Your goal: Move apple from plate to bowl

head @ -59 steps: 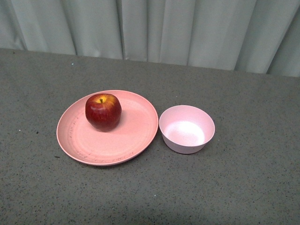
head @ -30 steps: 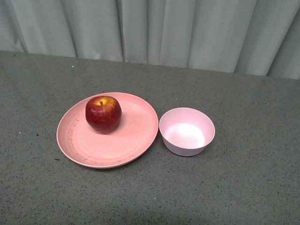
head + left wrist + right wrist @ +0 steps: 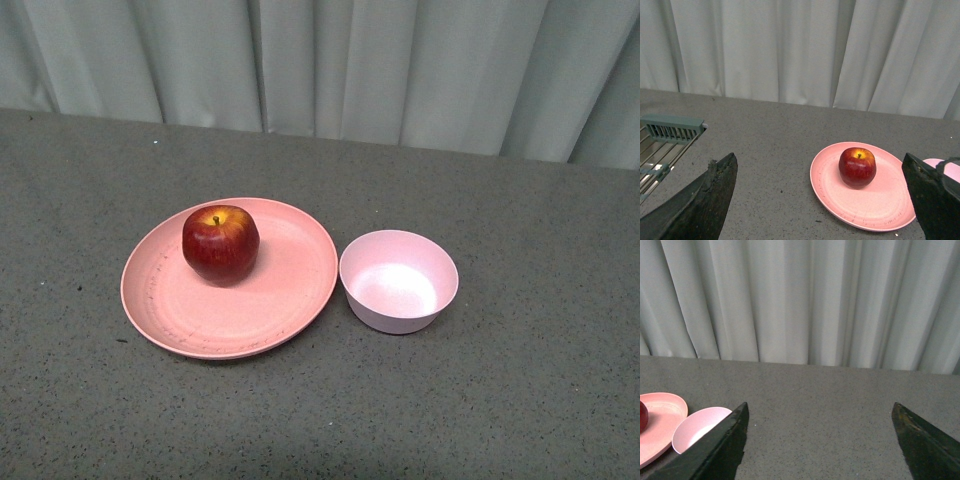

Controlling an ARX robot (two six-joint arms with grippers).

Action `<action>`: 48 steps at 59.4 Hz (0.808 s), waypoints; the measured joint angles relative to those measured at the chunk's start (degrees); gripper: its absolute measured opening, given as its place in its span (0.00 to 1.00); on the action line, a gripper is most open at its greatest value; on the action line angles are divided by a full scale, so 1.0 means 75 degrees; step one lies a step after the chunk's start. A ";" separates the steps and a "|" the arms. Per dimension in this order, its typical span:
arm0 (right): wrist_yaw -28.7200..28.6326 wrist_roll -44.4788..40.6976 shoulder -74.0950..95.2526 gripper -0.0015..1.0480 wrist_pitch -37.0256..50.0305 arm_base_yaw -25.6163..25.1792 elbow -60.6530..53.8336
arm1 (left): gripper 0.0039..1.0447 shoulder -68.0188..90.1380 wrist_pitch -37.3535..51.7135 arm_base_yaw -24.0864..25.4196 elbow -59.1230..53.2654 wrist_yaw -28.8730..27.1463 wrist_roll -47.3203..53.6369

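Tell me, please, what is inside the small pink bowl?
Nothing shows inside the bowl: its bare pale floor is visible. Only the near inner wall is hidden behind its rim.

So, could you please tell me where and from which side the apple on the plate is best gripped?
Take the apple across its widest middle, coming straight down from above and straddling the stem. It sits upright, stem up, with its round flanks free, while the raised rim of the plate may hinder a low sideways approach. The bowl stands clear to its right.
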 joint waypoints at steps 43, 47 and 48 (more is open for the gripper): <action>0.0000 0.0003 -0.0006 0.91 0.0000 0.0000 0.0000 | 0.94 0.8722 0.5115 -0.1311 0.2119 0.0516 -0.1137; 0.0000 0.0003 -0.0006 0.91 0.0000 0.0000 0.0000 | 0.94 0.9871 0.5059 -0.1483 0.2707 0.0845 -0.1151; 0.0000 0.0003 -0.0006 0.91 0.0000 0.0000 0.0000 | 0.94 1.0019 0.4992 -0.1510 0.2801 0.0912 -0.1151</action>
